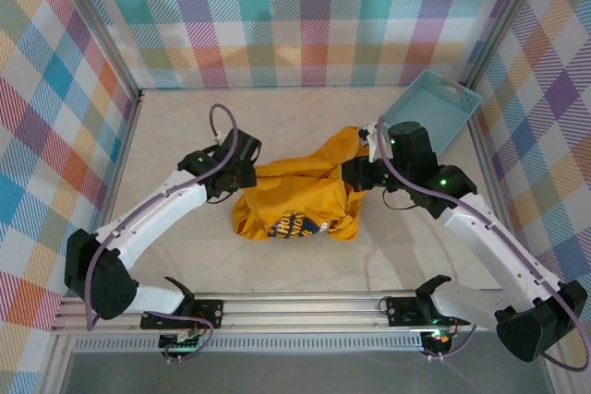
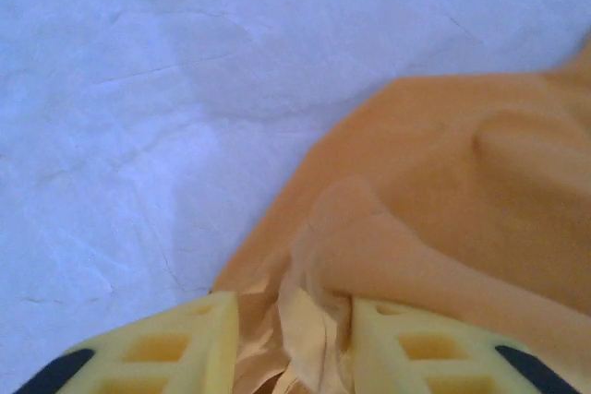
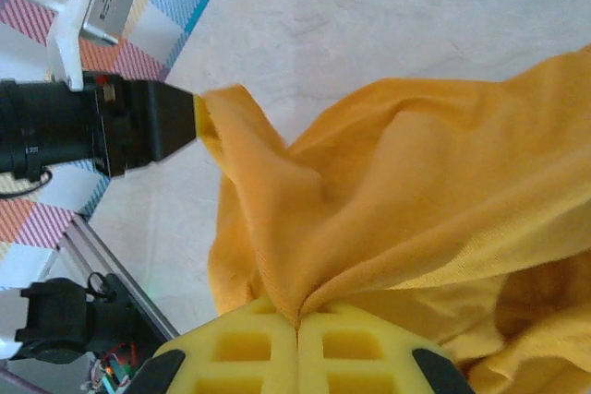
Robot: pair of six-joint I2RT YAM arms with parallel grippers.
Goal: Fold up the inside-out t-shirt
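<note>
roughly the middle of the table (image 1: 175,136): the inside-out t-shirt (image 1: 295,200) lies in a crumpled heap between the two arms. the light blue basket (image 1: 434,113) sits off at the far right corner.

left gripper (image 1: 242,171) is at the heap's left edge. in the wrist view its fingers (image 2: 175,348) stand part-way apart with a wad of cloth packed between them. seen from the right wrist, the fabric rises to a peak at its tip, so i read it as gripped, not loose.

right gripper (image 1: 355,173) is at the heap's right side, jaws pressed together on a pinch of cloth, folds fanning out from the nip.

handling, my judgement: light, limp cotton, no stiffness, not fragile, not slippery. it sags and bunches wherever unsupported. better holds would be single-layer edges, hem corners or shoulder seams, rather than wads.

orientation: long axis runs left to right between the grippers, with a lobe trailing toward the far right. dark lettering (image 1: 291,225) shows at the near edge. collar and hem are lost in the folds, so i cannot tell which way the neck points.
</note>
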